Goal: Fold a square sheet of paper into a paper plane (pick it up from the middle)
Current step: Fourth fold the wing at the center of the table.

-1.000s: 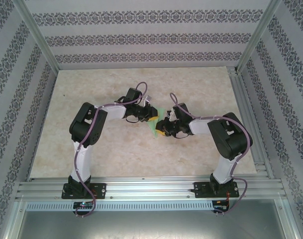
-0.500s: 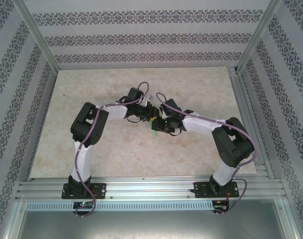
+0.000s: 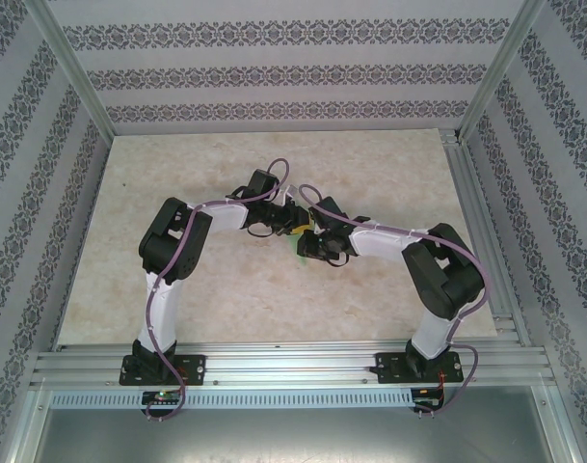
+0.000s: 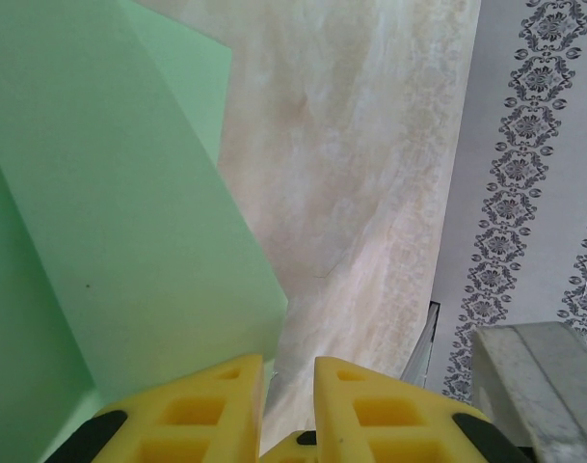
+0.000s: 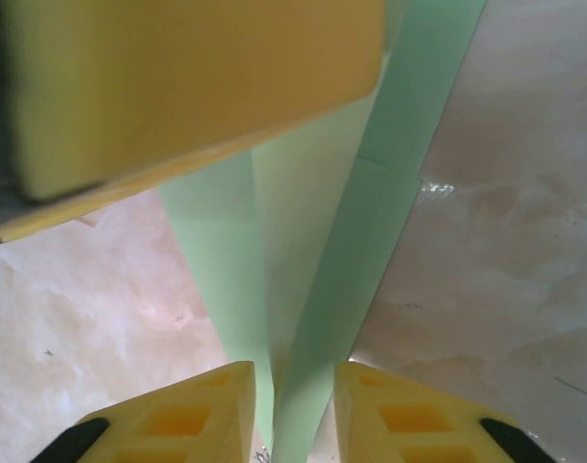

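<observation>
Left claw (image 4: pixel 288 374) is beside and right claw (image 5: pixel 294 381) is closing on the paper plane (image 4: pixel 129 222)

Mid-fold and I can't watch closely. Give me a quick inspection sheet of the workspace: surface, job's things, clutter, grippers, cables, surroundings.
Surface: pale marbled table.
Job's things: light-green paper, partly folded into layered flaps, at the table's middle between the two grippers.
Clutter: nothing seen.
Grippers: right gripper is closing on a folded strip of the paper. Left gripper has its fingers nearly together at the paper's edge, and it does not grip.
Cables: purple cables run along both arms and loop above the wrists.
Surroundings: patterned walls on three sides, aluminium frame at the near edge.
</observation>
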Tool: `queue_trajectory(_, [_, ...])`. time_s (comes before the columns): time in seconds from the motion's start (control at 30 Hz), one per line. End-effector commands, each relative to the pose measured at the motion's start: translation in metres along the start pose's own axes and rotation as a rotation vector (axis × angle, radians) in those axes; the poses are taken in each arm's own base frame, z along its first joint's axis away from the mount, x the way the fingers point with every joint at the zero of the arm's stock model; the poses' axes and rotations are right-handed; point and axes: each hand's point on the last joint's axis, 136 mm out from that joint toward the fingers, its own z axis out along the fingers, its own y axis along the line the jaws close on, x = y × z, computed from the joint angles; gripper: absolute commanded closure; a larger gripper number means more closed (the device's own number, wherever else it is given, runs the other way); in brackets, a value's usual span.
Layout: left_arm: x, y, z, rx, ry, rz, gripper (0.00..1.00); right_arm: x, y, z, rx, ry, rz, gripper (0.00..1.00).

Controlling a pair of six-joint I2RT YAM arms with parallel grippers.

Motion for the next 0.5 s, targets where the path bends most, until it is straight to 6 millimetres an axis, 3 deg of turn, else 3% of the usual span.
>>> queue_trajectory(0.0, [-0.001, -0.011, 0.008, 0.031, 0.008, 0.028, 0.77, 0.000, 0.000, 0.007, -0.002, -0.004, 0.004, 0.74])
queue_trajectory(0.47, [-0.002, -0.007, 0.011, 0.028, 0.016, 0.023, 0.77, 0.003, -0.010, 0.006, -0.014, -0.006, 0.040, 0.90])
